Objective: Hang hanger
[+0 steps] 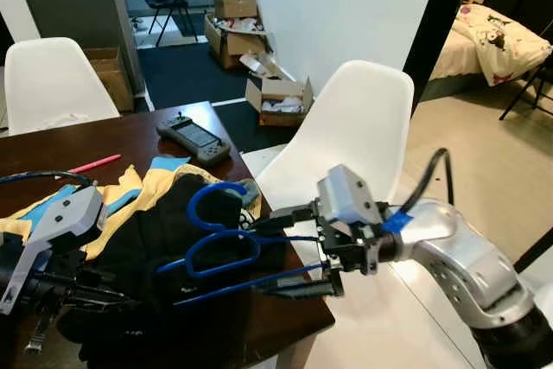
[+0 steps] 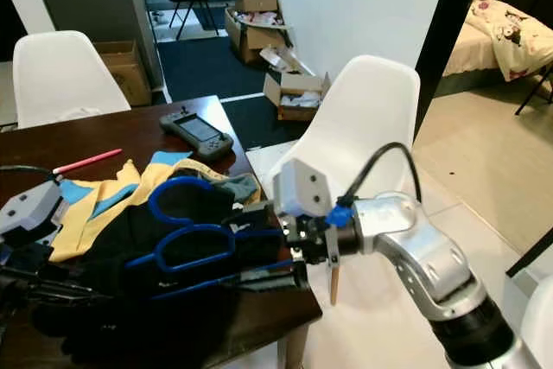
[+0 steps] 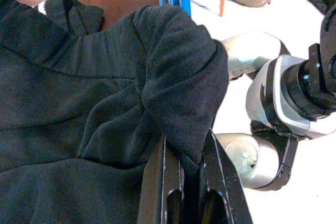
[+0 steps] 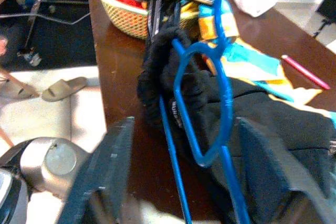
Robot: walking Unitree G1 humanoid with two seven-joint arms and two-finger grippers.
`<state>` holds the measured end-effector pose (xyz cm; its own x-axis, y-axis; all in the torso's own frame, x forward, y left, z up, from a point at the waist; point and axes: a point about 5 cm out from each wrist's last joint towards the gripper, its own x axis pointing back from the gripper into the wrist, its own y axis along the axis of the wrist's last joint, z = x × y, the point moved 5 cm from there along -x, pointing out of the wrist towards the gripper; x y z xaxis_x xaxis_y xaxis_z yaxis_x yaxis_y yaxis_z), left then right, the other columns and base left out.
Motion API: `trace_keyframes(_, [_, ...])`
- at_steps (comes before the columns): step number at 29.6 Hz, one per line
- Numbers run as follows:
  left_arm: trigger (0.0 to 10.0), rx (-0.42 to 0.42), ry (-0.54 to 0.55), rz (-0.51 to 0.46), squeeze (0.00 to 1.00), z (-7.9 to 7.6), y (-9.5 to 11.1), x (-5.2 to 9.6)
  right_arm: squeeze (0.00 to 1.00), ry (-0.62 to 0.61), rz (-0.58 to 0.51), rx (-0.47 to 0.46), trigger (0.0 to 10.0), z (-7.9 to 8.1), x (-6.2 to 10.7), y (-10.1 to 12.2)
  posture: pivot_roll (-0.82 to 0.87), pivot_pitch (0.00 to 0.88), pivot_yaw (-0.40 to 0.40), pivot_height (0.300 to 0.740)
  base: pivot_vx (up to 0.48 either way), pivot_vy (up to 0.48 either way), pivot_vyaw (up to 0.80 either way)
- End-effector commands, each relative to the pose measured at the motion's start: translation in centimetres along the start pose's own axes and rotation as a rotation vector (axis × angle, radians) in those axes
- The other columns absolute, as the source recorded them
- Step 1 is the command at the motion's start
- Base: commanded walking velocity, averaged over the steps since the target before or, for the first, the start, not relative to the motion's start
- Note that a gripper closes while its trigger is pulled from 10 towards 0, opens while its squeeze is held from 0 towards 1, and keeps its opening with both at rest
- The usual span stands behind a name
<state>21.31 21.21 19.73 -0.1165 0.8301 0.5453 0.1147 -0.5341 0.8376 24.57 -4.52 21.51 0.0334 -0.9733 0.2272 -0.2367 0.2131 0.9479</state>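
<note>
The blue hanger lies on the black garment near the edge of the dark tabletop. It looks light, stiff and thin, probably smooth plastic, so it may slip; the straight lower bar seems the safest place to hold. The right gripper has its jaws apart around this bar. The left gripper has its jaws clamped on a soft fold of the garment.
</note>
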Motion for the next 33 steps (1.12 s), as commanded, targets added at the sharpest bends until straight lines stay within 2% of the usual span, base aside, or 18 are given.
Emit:
trace_keyframes(1, [10.0,-0.008,-0.018,0.032,0.0,-0.1,0.0,0.1,0.0,0.01,0.027,0.005,0.0,0.0,-0.1,-0.4,0.06,0.0,-0.033,0.74,0.0,0.0,0.0])
trace_keyframes(3, [10.0,-0.016,-0.023,0.033,0.0,-0.2,0.1,0.2,0.0,0.025,0.06,-0.004,0.0,0.3,-0.3,-1.1,0.07,0.0,-0.037,0.74,0.0,0.0,0.0])
trace_keyframes(13, [10.0,-0.029,-0.027,0.034,0.0,-0.3,0.3,0.1,0.0,0.023,0.069,-0.012,0.0,0.4,-0.5,-1.4,0.07,0.0,-0.034,0.74,0.0,0.0,0.0])
trace_keyframes(20, [10.0,-0.062,0.013,0.02,0.0,0.5,0.5,0.0,0.0,-0.001,0.058,-0.018,0.0,0.1,-0.4,-1.5,0.06,0.0,-0.032,0.74,0.0,0.0,0.0])
trace_keyframes(23, [10.0,-0.048,0.037,-0.004,0.0,0.9,0.8,-0.1,0.0,-0.012,0.058,-0.019,0.0,-0.1,-0.3,-1.6,0.06,0.0,-0.032,0.74,0.0,0.0,0.0])
trace_keyframes(24, [10.0,-0.033,0.046,-0.04,1.0,1.1,1.3,0.0,0.0,-0.029,0.061,-0.017,0.0,-0.3,-0.2,-1.7,0.06,0.0,-0.03,0.74,0.0,0.0,0.0])
trace_keyframes(25, [10.0,-0.028,0.063,-0.061,1.0,1.3,1.7,0.3,0.0,-0.056,0.065,-0.017,0.0,-0.8,0.2,-1.8,0.06,0.0,-0.032,0.74,0.0,0.0,0.0])
trace_keyframes(31, [10.0,-0.027,0.074,-0.072,1.0,1.3,1.9,0.5,0.0,-0.074,0.068,-0.016,0.0,-1.1,0.4,-1.8,0.06,0.0,-0.032,0.74,0.0,0.0,0.0])
trace_keyframes(32, [10.0,-0.017,0.082,-0.073,1.0,1.2,1.7,0.9,0.0,-0.104,0.067,-0.019,0.0,-1.6,1.1,-1.8,0.06,0.0,-0.033,0.74,0.0,0.0,0.0])
trace_keyframes(33, [10.0,-0.017,0.082,-0.073,1.0,1.2,1.7,0.9,0.0,-0.104,0.067,-0.019,0.0,-1.6,1.1,-1.8,0.06,0.0,-0.033,0.74,0.0,0.0,0.0])
